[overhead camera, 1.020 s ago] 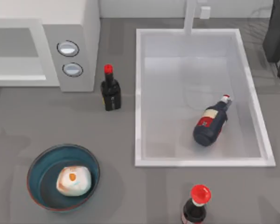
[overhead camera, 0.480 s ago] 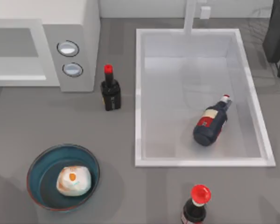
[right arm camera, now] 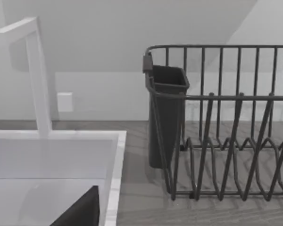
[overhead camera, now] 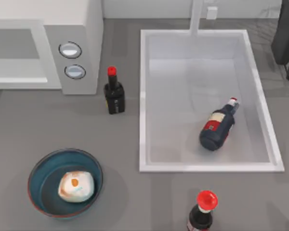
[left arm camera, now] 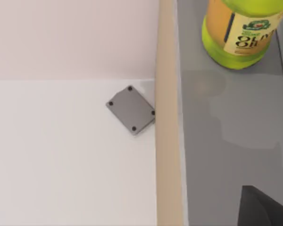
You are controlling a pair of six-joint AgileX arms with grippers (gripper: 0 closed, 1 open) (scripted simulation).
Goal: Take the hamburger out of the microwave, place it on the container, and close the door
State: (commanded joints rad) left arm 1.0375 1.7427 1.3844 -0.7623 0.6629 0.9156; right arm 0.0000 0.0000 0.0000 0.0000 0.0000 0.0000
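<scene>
microwave (overhead camera: 48,48) cut at left edge, front bottle (overhead camera: 202,214) cut off below

hamburger (overhead camera: 75,186) in container (overhead camera: 38,169); microwave (overhead camera: 82,29) door (overhead camera: 17,79) open

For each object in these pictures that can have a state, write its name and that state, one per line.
hamburger: resting in the container
container: upright, holding the hamburger
door: open
small dark bottle: upright, red-capped
sink bottle: lying on its side
front bottle: upright
olive oil bottle: upright
</scene>
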